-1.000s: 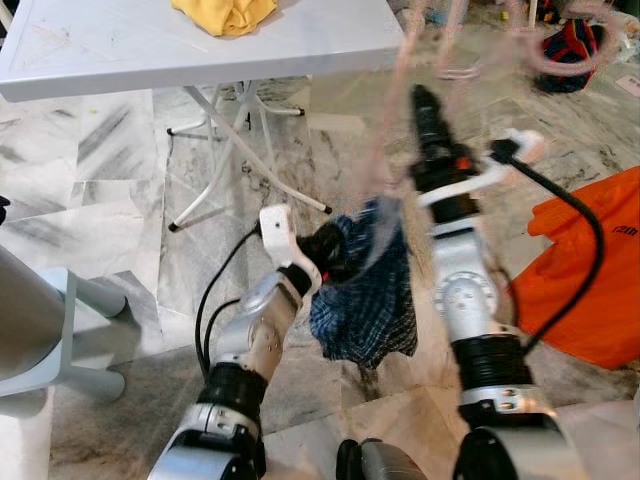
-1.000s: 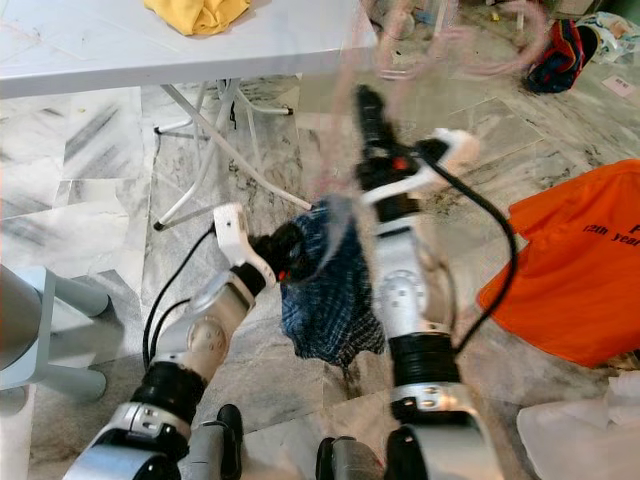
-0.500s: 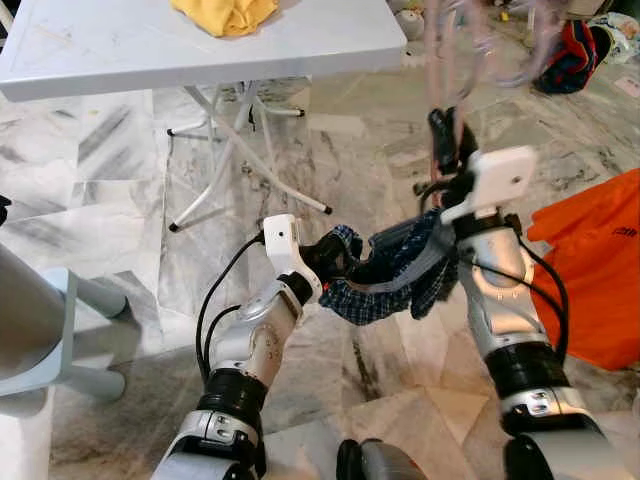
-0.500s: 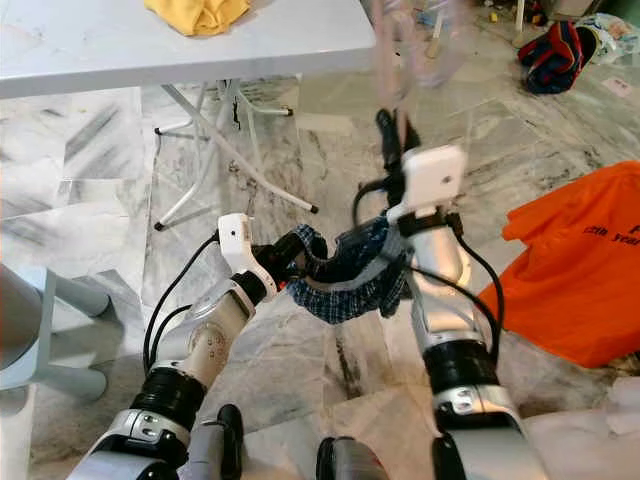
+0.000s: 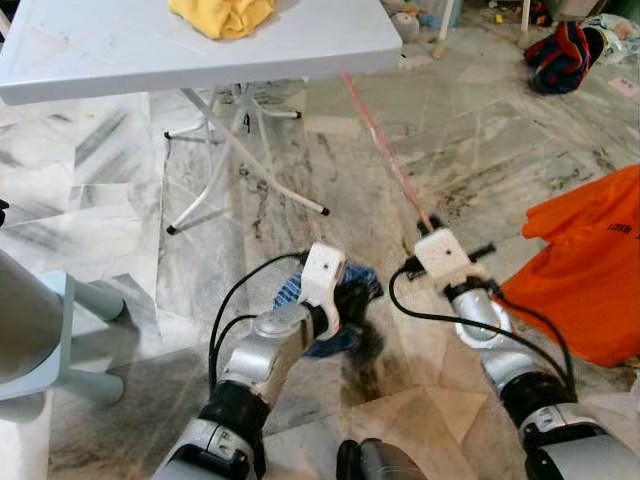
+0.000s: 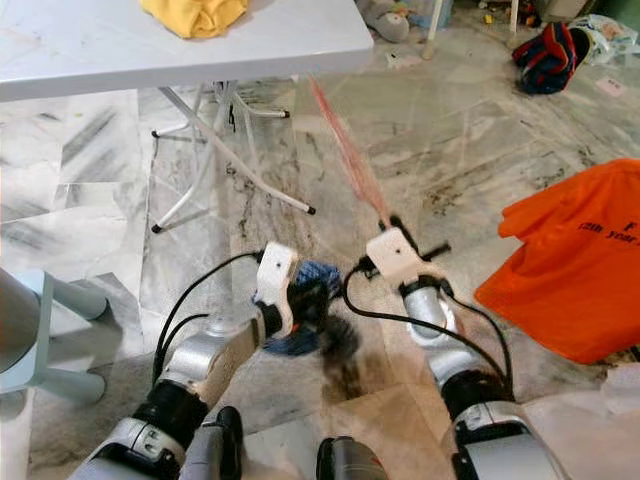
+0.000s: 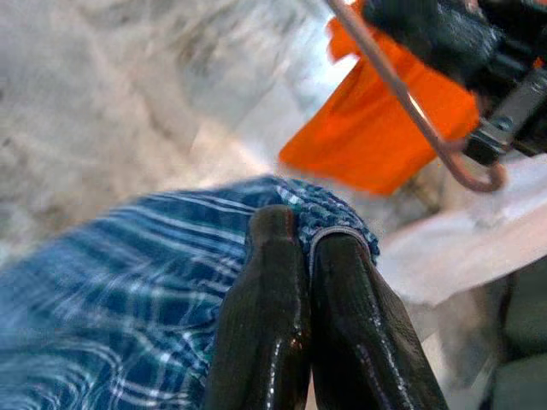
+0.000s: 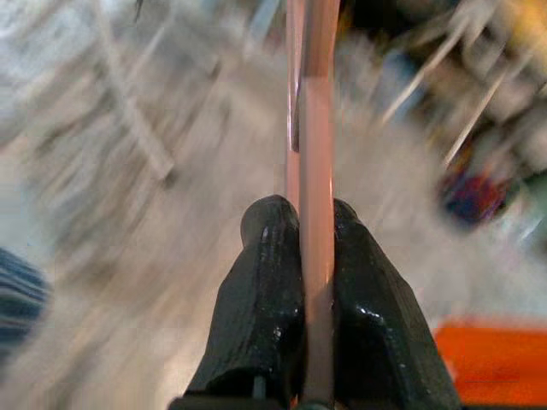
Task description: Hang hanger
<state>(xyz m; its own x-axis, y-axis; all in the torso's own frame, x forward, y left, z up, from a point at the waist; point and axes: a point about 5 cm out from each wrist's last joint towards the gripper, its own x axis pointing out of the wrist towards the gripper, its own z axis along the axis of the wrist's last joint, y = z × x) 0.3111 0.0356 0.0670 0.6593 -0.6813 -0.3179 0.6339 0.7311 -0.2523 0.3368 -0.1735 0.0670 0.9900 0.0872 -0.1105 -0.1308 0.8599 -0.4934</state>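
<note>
A pink hanger (image 5: 385, 150) shows as a blurred streak slanting up from my right gripper (image 5: 428, 228), which is shut on it low over the marble floor. In the right wrist view the two black fingers (image 8: 273, 256) pinch the pink hanger bar (image 8: 309, 154). My left gripper (image 7: 303, 226) is shut on the edge of a blue plaid cloth (image 7: 128, 282). The plaid cloth (image 5: 345, 300) is bunched under the left wrist, close to the floor and left of the right gripper. The hanger's hook (image 7: 444, 145) passes just beyond the left fingertips.
A white folding table (image 5: 120, 50) with a yellow cloth (image 5: 225, 15) stands ahead to the left, its legs (image 5: 240, 150) reaching toward me. An orange shirt (image 5: 590, 260) lies on the floor at right. A red and dark bag (image 5: 560, 55) lies far right, a grey stool (image 5: 45, 330) at left.
The right gripper has dropped well down, the left only a little. The plaid cloth, stretched between the two grippers before, is now bunched at the left gripper. The hanger swung down with the right gripper.
</note>
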